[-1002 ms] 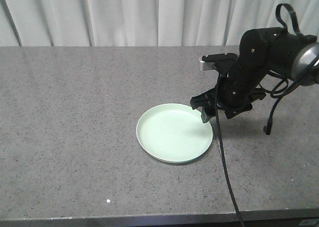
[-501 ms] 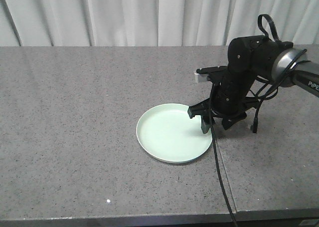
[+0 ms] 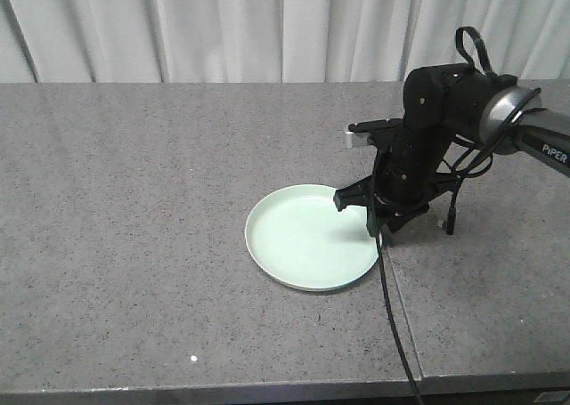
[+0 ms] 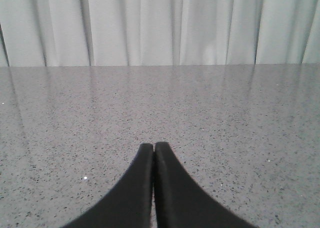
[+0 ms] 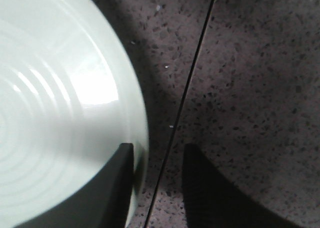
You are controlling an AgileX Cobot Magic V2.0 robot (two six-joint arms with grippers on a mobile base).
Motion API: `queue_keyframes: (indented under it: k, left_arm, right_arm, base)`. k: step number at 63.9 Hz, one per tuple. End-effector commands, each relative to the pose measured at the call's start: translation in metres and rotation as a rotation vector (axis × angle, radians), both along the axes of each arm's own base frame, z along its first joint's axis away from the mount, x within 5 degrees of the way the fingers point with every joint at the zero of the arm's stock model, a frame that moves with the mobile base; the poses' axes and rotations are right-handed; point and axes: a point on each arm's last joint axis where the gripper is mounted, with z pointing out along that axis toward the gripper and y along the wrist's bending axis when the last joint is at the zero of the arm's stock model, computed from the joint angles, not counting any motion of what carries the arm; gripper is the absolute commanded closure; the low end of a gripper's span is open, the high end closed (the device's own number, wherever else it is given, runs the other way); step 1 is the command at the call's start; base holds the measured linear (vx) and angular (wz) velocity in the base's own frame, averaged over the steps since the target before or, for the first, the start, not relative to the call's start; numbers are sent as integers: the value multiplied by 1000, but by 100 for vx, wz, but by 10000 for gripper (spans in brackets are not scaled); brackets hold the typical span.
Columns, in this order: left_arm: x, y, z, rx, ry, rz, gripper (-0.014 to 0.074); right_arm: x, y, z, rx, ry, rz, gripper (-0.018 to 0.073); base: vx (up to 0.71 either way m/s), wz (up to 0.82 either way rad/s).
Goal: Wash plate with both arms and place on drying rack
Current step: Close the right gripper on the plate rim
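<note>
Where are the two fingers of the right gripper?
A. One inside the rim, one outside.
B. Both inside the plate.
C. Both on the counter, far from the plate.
A: the right gripper is open, one finger over the plate, the other over the counter, the rim between them.

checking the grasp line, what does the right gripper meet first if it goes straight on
Probably the plate's rim: the open right gripper straddles it, one finger over the plate, one over the countertop. Depth is unclear.
</note>
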Motion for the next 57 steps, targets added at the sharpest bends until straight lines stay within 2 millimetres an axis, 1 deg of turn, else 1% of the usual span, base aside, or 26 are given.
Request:
queue_keyframes:
  k: [1,6,30,34,39,46,56,57]
  left_arm:
    - [0,0,0,-11,-67,-4,602]
    - [0,0,0,-11,-67,-4,602]
    - [0,0,0,-11,-67,-4,602]
    - [0,0,0,-11,-67,-4,602]
    - [0,0,0,-11,-67,-4,602]
    - [0,0,0,-11,-67,-4,602]
    - [0,0,0,-11,-67,-4,602]
    - [0,0,0,-11,-67,-4,602]
  right_arm:
    - [-2,-1,31,18,-86,13,499]
    - [-2,-1,31,19,-87,20,575]
    - [0,-2,32,22,-106,8,568]
    - [0,-2,34,26,-123,5,568]
    - [0,-2,41,44,-178,-9,568]
    - [-6,-4,55,81,-297,-27,568]
    - [-27,-11,71,124,-455,-36,568]
    - [-29,-12,70,127,-469,-37,568]
  base:
    - [0,0]
    - [0,0]
    - [0,0]
    - [0,0]
    - [0,0]
    - [0,0]
    - [0,0]
    - [0,0]
